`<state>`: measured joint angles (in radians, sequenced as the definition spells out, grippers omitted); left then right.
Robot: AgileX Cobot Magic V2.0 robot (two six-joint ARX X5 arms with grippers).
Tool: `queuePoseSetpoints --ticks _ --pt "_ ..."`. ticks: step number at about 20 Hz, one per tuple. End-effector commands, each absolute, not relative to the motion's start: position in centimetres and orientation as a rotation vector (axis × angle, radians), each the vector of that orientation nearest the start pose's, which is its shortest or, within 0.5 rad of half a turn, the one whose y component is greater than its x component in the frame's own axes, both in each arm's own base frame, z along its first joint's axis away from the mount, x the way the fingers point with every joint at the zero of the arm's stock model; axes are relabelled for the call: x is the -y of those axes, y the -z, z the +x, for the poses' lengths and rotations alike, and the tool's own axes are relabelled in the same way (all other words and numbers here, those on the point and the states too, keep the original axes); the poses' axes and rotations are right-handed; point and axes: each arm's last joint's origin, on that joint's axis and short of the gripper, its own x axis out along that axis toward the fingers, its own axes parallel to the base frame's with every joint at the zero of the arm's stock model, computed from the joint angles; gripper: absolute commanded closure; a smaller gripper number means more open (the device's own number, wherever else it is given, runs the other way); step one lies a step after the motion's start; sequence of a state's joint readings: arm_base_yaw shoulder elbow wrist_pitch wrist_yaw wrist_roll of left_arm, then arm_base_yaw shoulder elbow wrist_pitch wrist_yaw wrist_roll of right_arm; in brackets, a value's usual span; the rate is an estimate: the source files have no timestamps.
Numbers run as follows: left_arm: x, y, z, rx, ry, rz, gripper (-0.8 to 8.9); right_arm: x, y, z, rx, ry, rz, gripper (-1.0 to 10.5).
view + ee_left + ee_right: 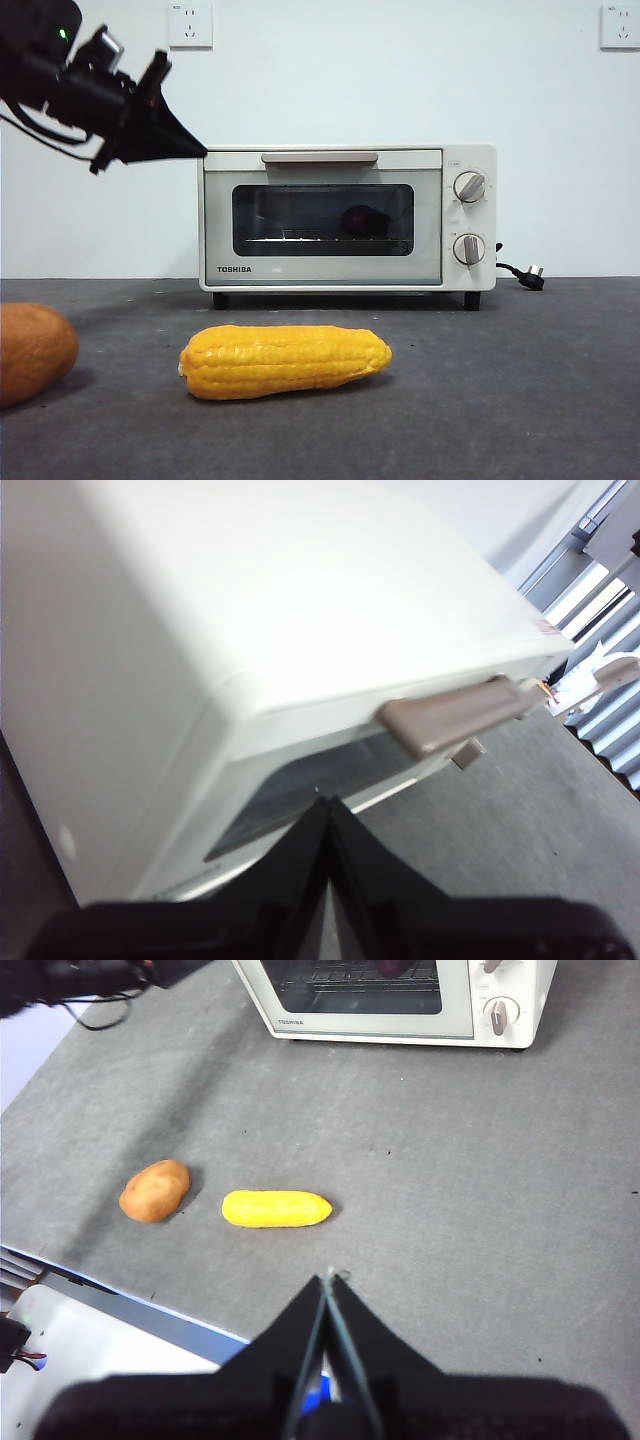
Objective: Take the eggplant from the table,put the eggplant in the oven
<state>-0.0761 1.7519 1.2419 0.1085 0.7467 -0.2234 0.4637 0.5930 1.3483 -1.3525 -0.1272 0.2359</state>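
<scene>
Already the eggplant (pixel 362 220) lies inside the oven (pixel 347 218), a dark rounded shape on the wire rack behind the glass door, toward the knob side of the window. The door looks shut, with its bar handle (pixel 320 158) up against the top of the front. So the task appears all but finished, and what remains is likely only for the arm to draw clear.

The left end effector (pixel 185 148) hovers at the oven's upper corner on the side away from the knobs, its jaws pressed together on nothing. In the left wrist view its tip (pixel 327 805) points at the door's top edge, with the handle (pixel 455 718) just beyond it. The eggplant therefore sits past the handle and lower, behind glass, well off from that tip; its long axis cannot be made out through the door.

The right end effector (pixel 328 1282) waits well back over the table (pixel 480 1210), jaws closed and empty, with the corn (pixel 276 1208) and the orange-brown vegetable (pixel 155 1190) lying between it and the oven.
</scene>
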Motion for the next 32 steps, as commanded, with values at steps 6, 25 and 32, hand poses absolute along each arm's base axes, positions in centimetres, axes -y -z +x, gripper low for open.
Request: queuePoseSetpoints --ticks 6,25,32 --pt "5.8 -32.3 32.6 -0.497 0.691 -0.157 8.2 -1.0 -40.6 1.3 -0.675 -0.502 0.088 9.6" --pt "6.8 -41.8 14.1 -0.349 0.561 -0.012 8.2 -1.1 -40.6 1.3 -0.654 -0.527 0.014 9.6" --pt "6.8 -41.6 14.0 -0.363 0.544 0.002 8.2 -1.1 -40.6 1.3 -0.655 -0.527 0.014 9.5"
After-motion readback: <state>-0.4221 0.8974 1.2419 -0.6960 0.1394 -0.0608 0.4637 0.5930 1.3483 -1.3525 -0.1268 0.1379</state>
